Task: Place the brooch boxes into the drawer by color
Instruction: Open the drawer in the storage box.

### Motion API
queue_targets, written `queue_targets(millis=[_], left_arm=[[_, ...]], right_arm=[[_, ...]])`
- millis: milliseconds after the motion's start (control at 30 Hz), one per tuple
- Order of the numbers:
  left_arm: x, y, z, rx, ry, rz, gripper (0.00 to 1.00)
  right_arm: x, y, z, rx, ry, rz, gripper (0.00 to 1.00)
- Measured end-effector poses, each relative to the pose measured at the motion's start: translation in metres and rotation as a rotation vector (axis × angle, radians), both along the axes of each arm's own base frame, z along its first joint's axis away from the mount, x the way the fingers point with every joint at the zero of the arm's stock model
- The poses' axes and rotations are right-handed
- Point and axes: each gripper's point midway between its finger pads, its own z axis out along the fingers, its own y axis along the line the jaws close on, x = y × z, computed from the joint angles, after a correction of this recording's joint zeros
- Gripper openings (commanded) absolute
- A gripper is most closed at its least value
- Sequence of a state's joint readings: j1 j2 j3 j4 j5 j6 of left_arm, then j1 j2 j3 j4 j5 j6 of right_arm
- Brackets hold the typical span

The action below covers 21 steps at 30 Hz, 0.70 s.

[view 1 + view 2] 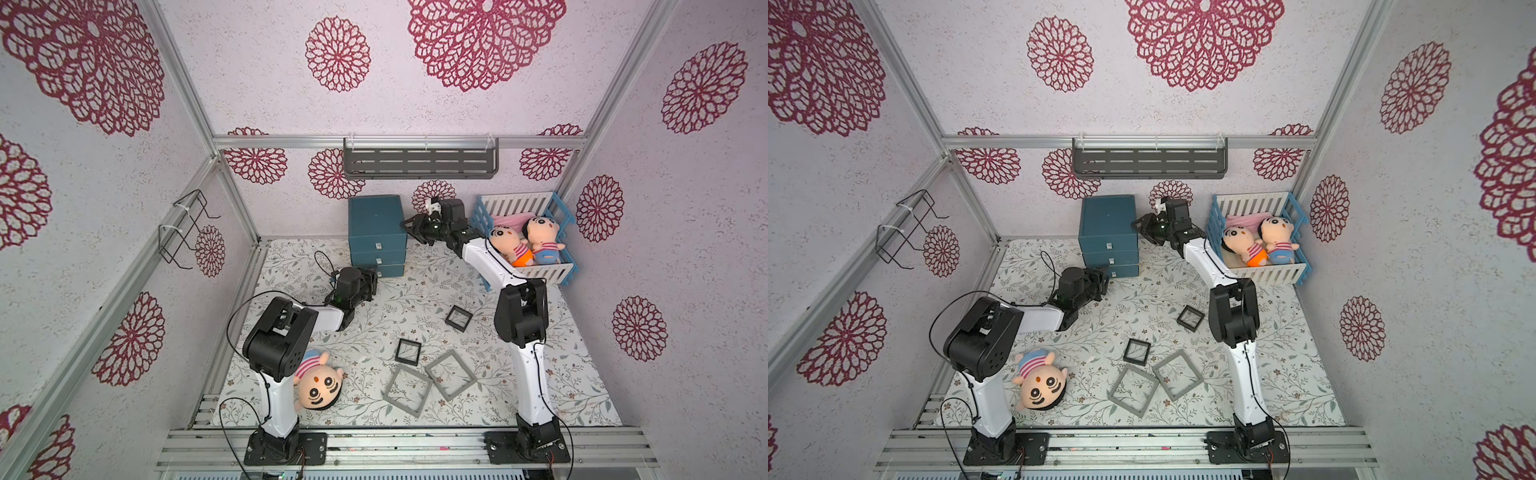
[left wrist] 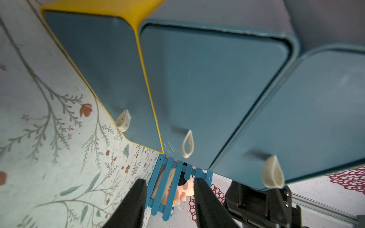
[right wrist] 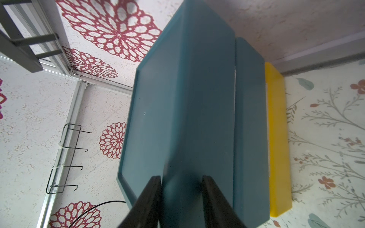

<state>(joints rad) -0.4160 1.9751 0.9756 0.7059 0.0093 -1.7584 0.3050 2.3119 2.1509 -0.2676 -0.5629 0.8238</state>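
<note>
Four brooch boxes lie on the mat, two black [image 1: 458, 318] [image 1: 407, 352] and two grey [image 1: 407, 390] [image 1: 450, 375]; no beige ones show. The drawer cabinet [image 1: 376, 220] stands closed. The left gripper [image 2: 169, 199], fingers apart and empty, faces its pulls; the right gripper [image 3: 180, 199] straddles its upper side edge.

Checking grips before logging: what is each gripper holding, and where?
Right gripper appears clamped on the drawer cabinet's upper side edge; left gripper holds nothing.
</note>
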Motion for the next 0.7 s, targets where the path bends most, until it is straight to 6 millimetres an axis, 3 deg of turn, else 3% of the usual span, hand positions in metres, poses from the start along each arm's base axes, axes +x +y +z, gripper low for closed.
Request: queue_targets(millis=[100,333,700], left_arm=[[0.005,-0.002,-0.008,0.003,0.004,0.000,0.45],[0.015,-0.007,0.004,-0.015,-0.038,0.000,0.47],[0.031,-0.003,0.005,-0.016,-0.053,0.010,0.46]], right_arm=[[0.000,0.001,0.000,0.001,0.002,0.004,0.39],[0.000,0.001,0.000,0.003,0.003,0.008,0.39],[0.000,0.001,0.000,0.004,0.003,0.009,0.39]])
